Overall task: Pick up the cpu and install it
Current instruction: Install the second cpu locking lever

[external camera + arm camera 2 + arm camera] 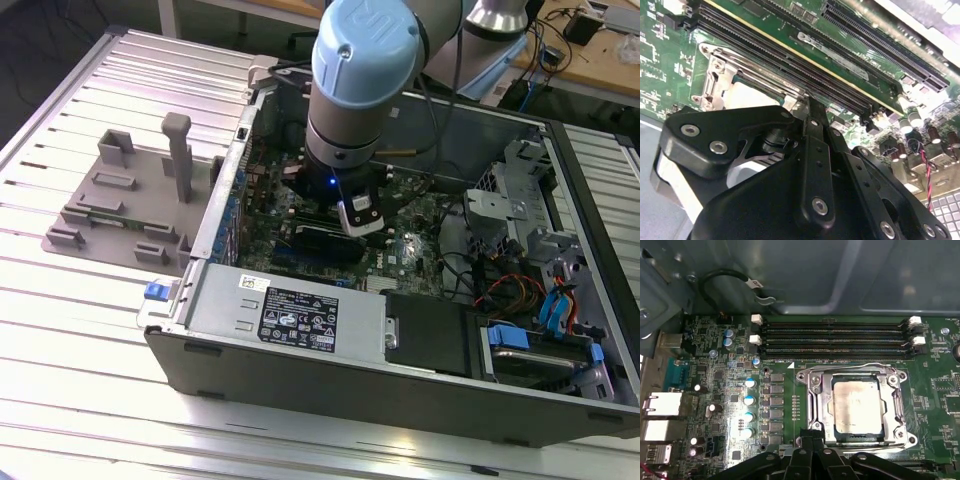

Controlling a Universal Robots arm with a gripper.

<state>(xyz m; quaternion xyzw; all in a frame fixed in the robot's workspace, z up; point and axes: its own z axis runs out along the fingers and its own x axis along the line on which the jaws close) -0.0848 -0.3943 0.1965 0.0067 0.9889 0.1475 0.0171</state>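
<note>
The cpu (857, 405) lies flat in the motherboard socket, its dull silver top showing through the metal frame (812, 382). The frame is down around the cpu's edges. My gripper (812, 432) hovers at the socket's edge, just off one corner of the frame. Its black fingers are pressed together with nothing between them. In the second wrist view the gripper (810, 102) tapers to a thin tip next to the cpu (757, 95). In the exterior view the arm's wrist (345, 150) reaches down into the open computer case (300, 370).
Black memory slots (835, 337) run along one side of the socket, and capacitors (747, 400) stand along another. The case holds a power supply (290, 310), a drive cage (520, 190) and coloured cables (520, 285). A grey fixture (130, 195) sits on the ribbed table.
</note>
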